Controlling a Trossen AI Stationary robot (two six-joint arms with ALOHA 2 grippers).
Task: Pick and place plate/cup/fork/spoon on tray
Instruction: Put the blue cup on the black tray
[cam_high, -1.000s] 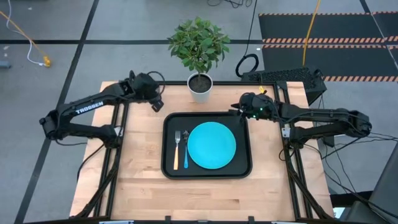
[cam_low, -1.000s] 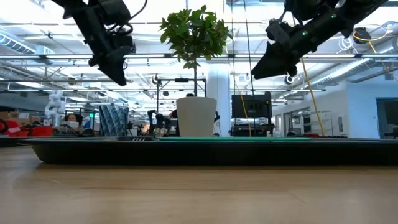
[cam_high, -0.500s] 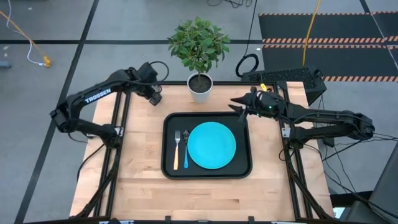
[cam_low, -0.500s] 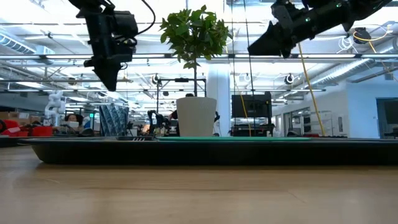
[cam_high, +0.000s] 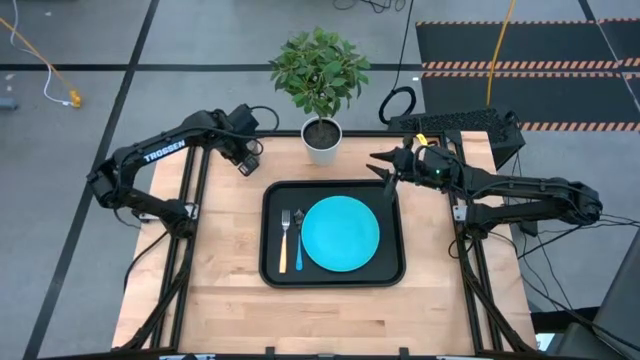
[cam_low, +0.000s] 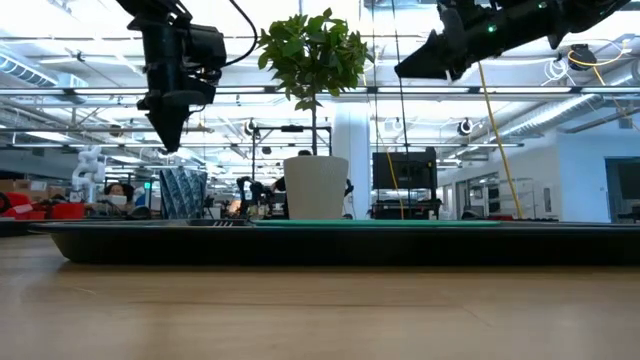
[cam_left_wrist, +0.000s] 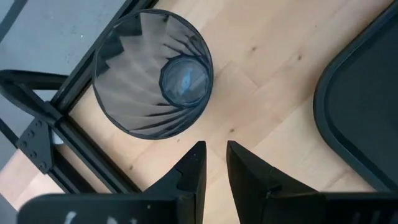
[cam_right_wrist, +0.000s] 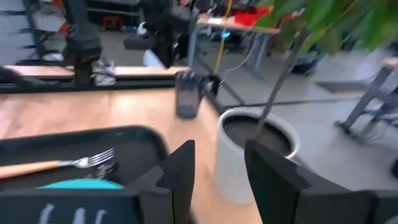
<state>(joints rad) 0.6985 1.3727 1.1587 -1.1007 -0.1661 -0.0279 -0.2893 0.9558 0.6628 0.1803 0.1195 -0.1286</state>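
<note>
The black tray (cam_high: 270, 262) lies mid-table. On it rest the turquoise plate (cam_high: 340, 233), the orange-handled fork (cam_high: 283, 243) and the blue-handled spoon (cam_high: 298, 245), side by side left of the plate. The dark cup (cam_left_wrist: 153, 73) stands upright on the wood near the table's far left, left of the tray; it also shows in the low view (cam_low: 183, 192) and the right wrist view (cam_right_wrist: 186, 93). My left gripper (cam_left_wrist: 214, 149) points down above the cup, its fingers nearly together and holding nothing. My right gripper (cam_high: 377, 165) is open and empty, high over the tray's far right corner.
A white pot with a green plant (cam_high: 322, 135) stands at the far edge between the two grippers, close to the tray's far rim. The table's metal frame (cam_left_wrist: 46, 134) runs just beside the cup. Bare wood (cam_high: 330, 320) lies on the near side of the tray.
My left gripper has swung from a slant to pointing straight down and now hangs over the cup near the far left. My right gripper has risen and drawn a little toward the far edge. The things on the tray have stayed put.
</note>
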